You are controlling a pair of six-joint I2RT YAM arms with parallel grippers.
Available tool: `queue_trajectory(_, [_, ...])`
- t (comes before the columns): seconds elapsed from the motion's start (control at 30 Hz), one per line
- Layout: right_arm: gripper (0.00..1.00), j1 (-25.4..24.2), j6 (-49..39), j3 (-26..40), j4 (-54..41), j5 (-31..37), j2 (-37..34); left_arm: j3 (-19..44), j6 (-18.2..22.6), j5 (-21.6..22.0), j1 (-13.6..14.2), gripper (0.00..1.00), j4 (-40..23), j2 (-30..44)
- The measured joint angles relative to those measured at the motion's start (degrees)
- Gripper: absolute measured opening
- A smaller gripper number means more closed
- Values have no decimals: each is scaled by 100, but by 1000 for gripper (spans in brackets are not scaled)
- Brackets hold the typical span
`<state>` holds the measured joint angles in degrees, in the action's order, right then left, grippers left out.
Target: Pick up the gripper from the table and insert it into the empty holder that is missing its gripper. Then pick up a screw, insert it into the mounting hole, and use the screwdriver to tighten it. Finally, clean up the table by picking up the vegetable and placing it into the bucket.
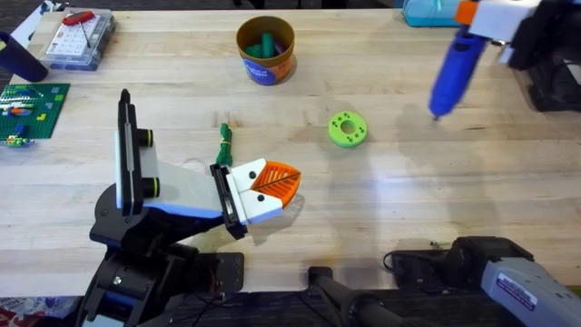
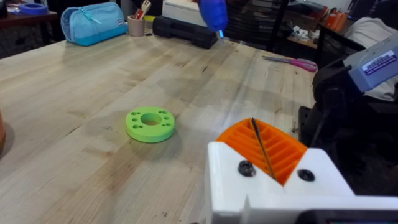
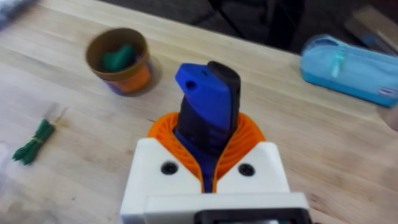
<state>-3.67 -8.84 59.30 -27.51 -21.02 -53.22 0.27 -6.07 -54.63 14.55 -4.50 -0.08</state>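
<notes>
My right gripper (image 1: pixel 481 18) hangs at the far right, shut on the blue screwdriver (image 1: pixel 452 71), whose tip points down above the table. In the right wrist view the screwdriver (image 3: pixel 208 102) sits between the orange pads. My left gripper (image 1: pixel 270 184) rests low near the table's middle, its orange pads (image 2: pixel 283 149) pressed together with nothing between them. The green vegetable (image 1: pixel 224 145) (image 3: pixel 34 142) lies on the wood just behind the left gripper. The orange-brown bucket (image 1: pixel 265 50) (image 3: pixel 119 59) stands at the back with green pieces inside. The orange gripper finger, the holder and the screw are together on my left gripper.
A lime-green disc with holes (image 1: pixel 347 128) (image 2: pixel 150 124) lies right of centre. A clear parts box (image 1: pixel 77 38) and a green brick plate (image 1: pixel 32 109) sit at the back left. A blue pencil case (image 2: pixel 93 23) lies on the far edge.
</notes>
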Motion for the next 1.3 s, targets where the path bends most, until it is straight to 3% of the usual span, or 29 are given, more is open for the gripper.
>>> queue_trajectory(0.4, [51,584,216,-451,1200,-329,127,0,-2,23,0,15,-2,11])
queue_trajectory(0.63, [49,956,561,-461,3224,-1425,2,0,-4,23,0,15,-2,11])
queue_trajectory(0.83, [49,1063,1436,-411,5087,-2693,-662,0,-4,26,0,15,-2,9])
queue_trajectory(1.1, [51,1230,2385,307,5890,-3935,-1820,0,-4,32,-2,15,0,11])
queue_trajectory(1.17, [50,1595,2587,738,6143,-4308,-2114,0,-2,30,0,15,0,11])
queue_trajectory(1.3, [49,2076,2854,968,6658,-4501,-2243,2,-4,32,0,15,-2,11])
